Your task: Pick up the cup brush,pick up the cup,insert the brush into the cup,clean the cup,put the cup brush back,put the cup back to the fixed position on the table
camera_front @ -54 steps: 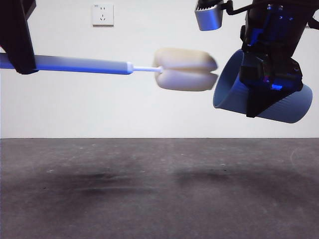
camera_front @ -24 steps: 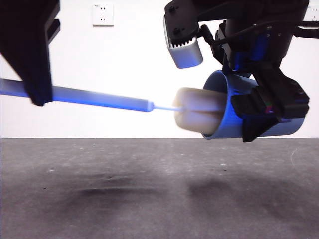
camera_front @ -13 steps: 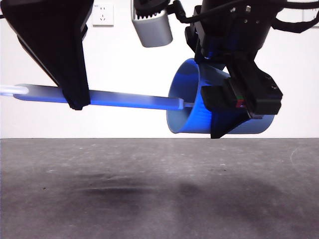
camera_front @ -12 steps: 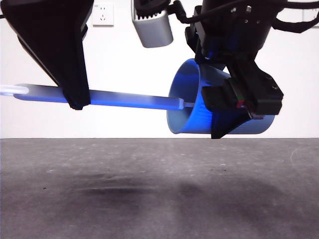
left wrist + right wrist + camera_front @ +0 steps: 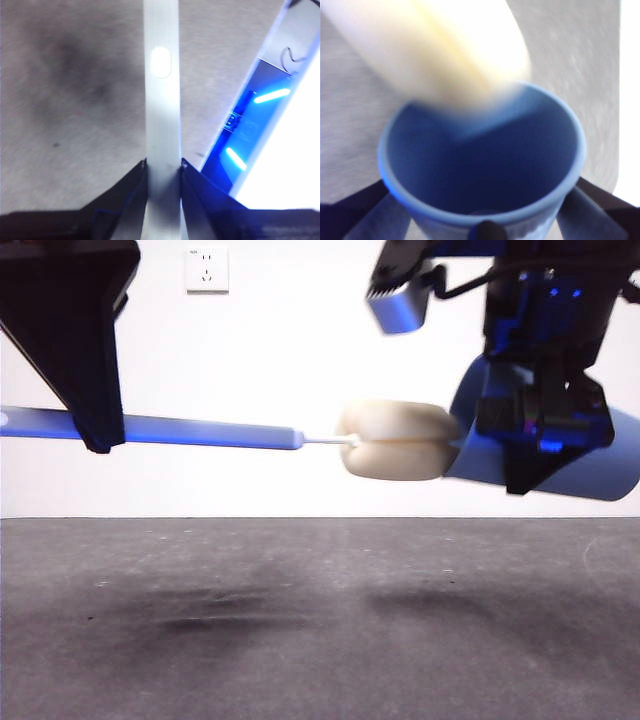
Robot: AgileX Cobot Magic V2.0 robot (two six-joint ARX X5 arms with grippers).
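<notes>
The long grey-handled cup brush with a cream sponge head [image 5: 398, 441] is hanging level above the dark grey matte table [image 5: 320, 640], its head sitting at the mouth of the blue plastic cup [image 5: 590, 465] on its right.

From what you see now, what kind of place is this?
Probably an indoor robot test bench: a bare dark grey table, a plain white wall with a socket, and no household furnishings.

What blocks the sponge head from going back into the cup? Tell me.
Nothing visible does. The cup brush, held by the left gripper, has its sponge head right at the open mouth of the cup, which the right gripper holds tilted above the table.
</notes>
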